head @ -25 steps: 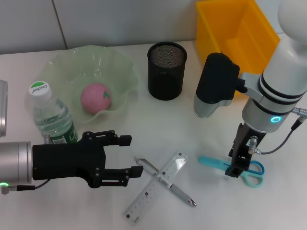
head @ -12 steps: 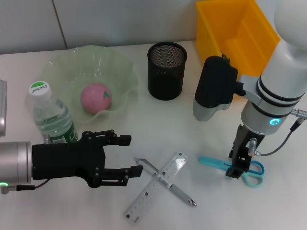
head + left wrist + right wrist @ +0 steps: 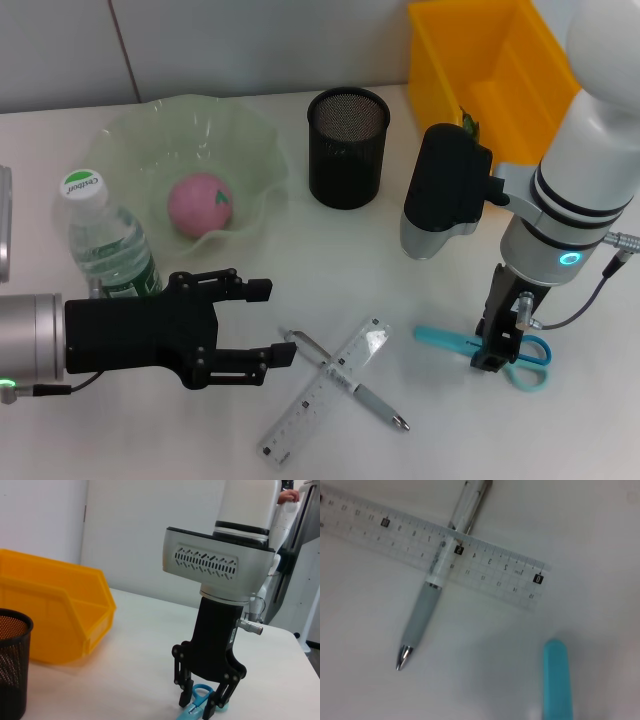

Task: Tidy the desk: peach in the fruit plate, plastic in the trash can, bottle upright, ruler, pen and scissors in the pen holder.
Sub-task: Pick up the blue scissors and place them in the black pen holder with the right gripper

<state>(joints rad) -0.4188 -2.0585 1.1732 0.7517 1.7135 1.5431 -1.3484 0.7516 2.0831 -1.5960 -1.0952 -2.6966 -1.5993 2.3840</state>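
The right gripper (image 3: 495,350) stood low over the scissors (image 3: 478,346) on the desk (image 3: 330,250), fingers narrowly parted astride them, apparently mid-pickup. The left gripper (image 3: 262,323) hung wide apart and empty beside the ruler (image 3: 325,390). Next it would need to clamp, lift, and carry to the pen holder (image 3: 347,146).

A pink peach (image 3: 201,203) is seen in the pale green fruit plate (image 3: 250,135), beside an upright capped bottle (image 3: 108,245). A clear ruler (image 3: 326,390) is laid across a grey pen (image 3: 350,381). Turquoise scissors (image 3: 455,342) are lain flat near them, with the black mesh pen holder (image 3: 347,147) and yellow trash can (image 3: 495,68) behind.

A robotics lab or test room: a bare white table (image 3: 300,250), plain white walls, an orange parts bin (image 3: 480,60), and lab equipment behind.
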